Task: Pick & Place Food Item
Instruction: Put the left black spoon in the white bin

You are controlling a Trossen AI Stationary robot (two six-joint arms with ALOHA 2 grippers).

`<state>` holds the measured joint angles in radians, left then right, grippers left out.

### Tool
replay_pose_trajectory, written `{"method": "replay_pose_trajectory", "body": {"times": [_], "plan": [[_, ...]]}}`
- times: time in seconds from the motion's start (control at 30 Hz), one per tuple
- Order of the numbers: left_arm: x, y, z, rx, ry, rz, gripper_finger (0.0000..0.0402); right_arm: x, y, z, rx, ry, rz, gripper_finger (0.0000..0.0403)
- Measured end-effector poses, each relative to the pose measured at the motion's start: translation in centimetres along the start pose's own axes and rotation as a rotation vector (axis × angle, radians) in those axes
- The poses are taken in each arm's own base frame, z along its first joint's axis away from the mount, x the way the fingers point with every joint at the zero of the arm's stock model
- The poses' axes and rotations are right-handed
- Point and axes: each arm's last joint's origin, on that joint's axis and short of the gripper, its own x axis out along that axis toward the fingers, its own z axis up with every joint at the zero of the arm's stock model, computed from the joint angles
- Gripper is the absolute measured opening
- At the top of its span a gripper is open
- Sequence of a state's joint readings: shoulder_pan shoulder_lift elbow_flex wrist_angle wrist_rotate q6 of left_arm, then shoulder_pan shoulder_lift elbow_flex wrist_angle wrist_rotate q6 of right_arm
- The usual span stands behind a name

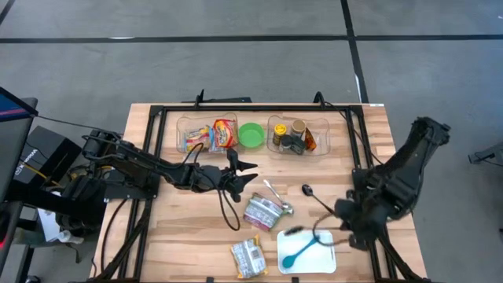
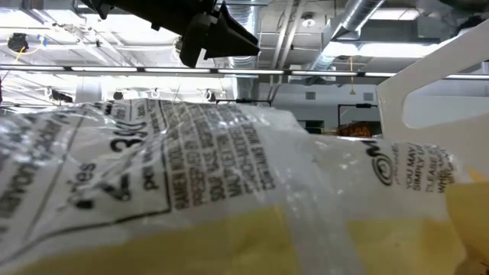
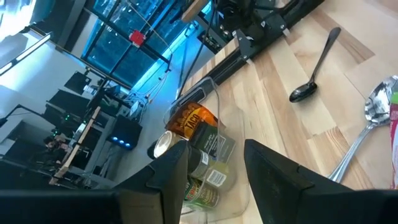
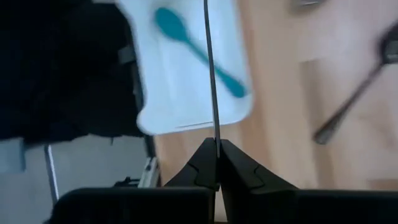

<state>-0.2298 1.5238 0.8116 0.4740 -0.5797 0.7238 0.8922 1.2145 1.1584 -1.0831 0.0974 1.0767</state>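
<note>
The left gripper (image 1: 245, 174) hangs over the table's middle, fingers part open, holding nothing. At its five o'clock lies a shiny food pouch (image 1: 264, 212). It looks light, soft and crinkly, maybe slippery, so I would pinch a flat edge. A second packet (image 1: 248, 257) lies at six o'clock. I count three spoons: one silver (image 1: 277, 196), one black (image 1: 316, 200), one teal (image 1: 304, 251) on the white tray (image 1: 327, 262). The right gripper (image 4: 217, 155), at the tray's three o'clock side, is closed on a thin dark rod (image 4: 211, 81).

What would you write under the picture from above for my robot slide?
The left pincer hovers open above the wooden table near a food pouch, while the right pincer, shut, reaches over a white tray.
</note>
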Motion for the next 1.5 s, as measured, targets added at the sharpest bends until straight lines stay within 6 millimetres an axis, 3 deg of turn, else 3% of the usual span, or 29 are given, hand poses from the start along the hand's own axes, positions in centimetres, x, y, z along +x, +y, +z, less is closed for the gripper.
{"method": "replay_pose_trajectory", "body": {"times": [0.27, 0.6, 0.87, 1.03, 1.5], "plan": [[0.0, 0.0, 0.0, 0.0, 0.0, 0.0, 0.0147, 3.5, 2.2, -1.1, -0.189, 0.073, -0.073, 0.0003], [0.0, 0.1, 0.0, -0.003, -0.002, 0.004, 0.0145, 7.5, 2.2, 0.4, -0.359, 0.145, -0.188, 0.0004], [0.0, 0.1, 0.0, -0.003, -0.003, 0.004, 0.0141, 9.3, 2.4, 1.4, -0.379, 0.166, -0.174, 0.0004], [0.0, 0.1, 0.0, -0.004, -0.003, 0.004, 0.014, 10.4, 2.6, 1.3, -0.447, 0.201, -0.17, 0.0004], [0.0, 0.1, 0.0, -0.004, -0.003, 0.004, 0.014, 12.2, 2.6, 1.2, -0.431, 0.243, -0.22, 0.0024]]}}
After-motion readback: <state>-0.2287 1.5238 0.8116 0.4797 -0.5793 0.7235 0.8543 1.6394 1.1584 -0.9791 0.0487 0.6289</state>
